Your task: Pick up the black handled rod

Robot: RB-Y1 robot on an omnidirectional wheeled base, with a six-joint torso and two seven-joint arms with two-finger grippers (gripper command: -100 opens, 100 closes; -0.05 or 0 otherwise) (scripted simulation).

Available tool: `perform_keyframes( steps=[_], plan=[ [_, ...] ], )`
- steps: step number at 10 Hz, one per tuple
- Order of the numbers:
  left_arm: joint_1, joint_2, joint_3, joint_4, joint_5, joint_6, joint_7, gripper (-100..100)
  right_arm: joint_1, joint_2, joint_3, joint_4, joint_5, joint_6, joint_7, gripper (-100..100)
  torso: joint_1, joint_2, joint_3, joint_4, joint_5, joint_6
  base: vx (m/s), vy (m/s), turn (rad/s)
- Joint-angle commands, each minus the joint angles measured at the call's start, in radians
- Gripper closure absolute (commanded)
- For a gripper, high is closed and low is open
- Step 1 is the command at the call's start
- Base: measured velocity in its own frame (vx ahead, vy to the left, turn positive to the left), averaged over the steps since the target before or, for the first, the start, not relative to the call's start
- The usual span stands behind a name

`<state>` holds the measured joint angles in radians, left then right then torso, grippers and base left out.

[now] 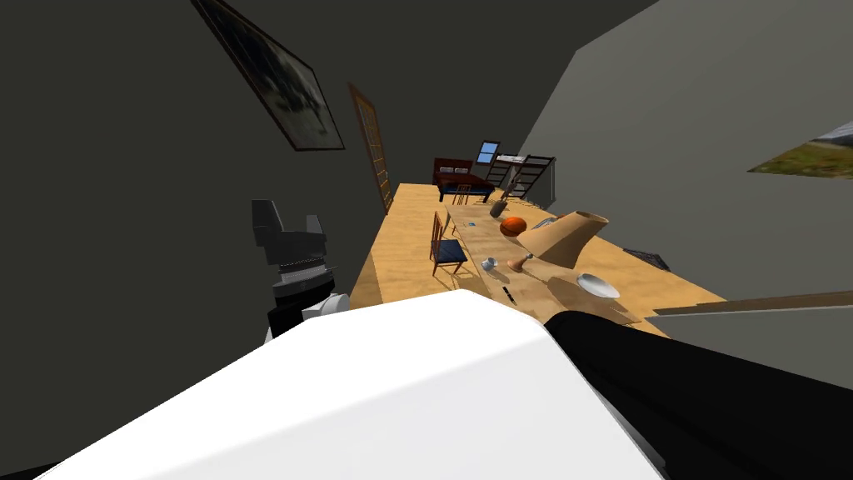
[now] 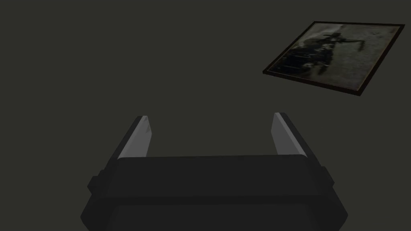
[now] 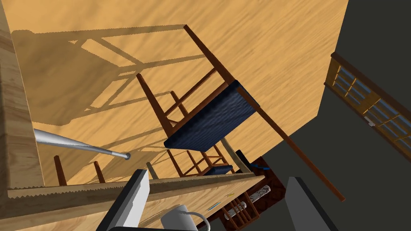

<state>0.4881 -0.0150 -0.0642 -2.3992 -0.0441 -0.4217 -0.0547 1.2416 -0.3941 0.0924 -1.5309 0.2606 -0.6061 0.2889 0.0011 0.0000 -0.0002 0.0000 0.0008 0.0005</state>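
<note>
Black handled rod (image 1: 506,293): lies small and dark at the near end of the long wooden table (image 1: 479,246), well apart from both claws. Beside the table, chair with blue seat (image 3: 212,120). Further along the top, tan lamp (image 1: 566,237), orange ball (image 1: 513,226), white dish (image 1: 598,286), mug (image 1: 489,263). Left gripper (image 2: 208,132) spread wide, empty, off to the left; right gripper (image 3: 216,200) wide too, empty, above the table's edge

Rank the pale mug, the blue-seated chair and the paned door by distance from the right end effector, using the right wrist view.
From the right end effector:
1. pale mug: close in front, on the table.
2. blue-seated chair: beyond the table edge.
3. paned door: farthest, well past the chair.
</note>
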Motion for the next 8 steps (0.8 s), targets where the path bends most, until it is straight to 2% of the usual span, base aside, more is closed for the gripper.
perform_keyframes(
  steps=[1,2,3,4,8],
  plan=[
    [0.0,0.0,0.0,0.0,0.0,0.0,0.0,0,0.016,-0.022,-0.002,0.05,0.016,0.005,0.004,-100,0.0,0.0,0.0,0.0,0.0,0.0,0.056,0.002,0.201],
    [0.0,0.0,0.0,0.0,0.0,0.0,0.0,0,0.028,-0.045,-0.004,0.082,0.03,0.018,0.005,-100,0.0,0.0,0.0,0.0,0.0,-0.001,0.086,-0.019,0.421],
    [0.0,0.0,0.0,0.0,0.0,0.0,0.0,0,0.028,-0.045,-0.004,0.099,0.03,0.018,0.005,-100,-0.002,-0.002,-0.001,0.0,0.0,-0.001,0.069,-0.038,0.153],
    [0.0,0.0,0.0,0.0,0.0,0.0,0.0,0,0.037,-0.069,-0.007,0.139,0.044,0.031,0.004,-100,-0.002,-0.001,-0.001,0.0,0.0,0.0,0.062,-0.053,0.205],
    [0.0,0.0,0.0,0.0,0.0,0.0,0.0,0,0.037,-0.164,-0.016,0.274,0.086,0.091,-0.003,-100,-0.008,-0.003,-0.001,0.0,-0.002,-0.001,0.076,-0.108,0.339]
  ],
)
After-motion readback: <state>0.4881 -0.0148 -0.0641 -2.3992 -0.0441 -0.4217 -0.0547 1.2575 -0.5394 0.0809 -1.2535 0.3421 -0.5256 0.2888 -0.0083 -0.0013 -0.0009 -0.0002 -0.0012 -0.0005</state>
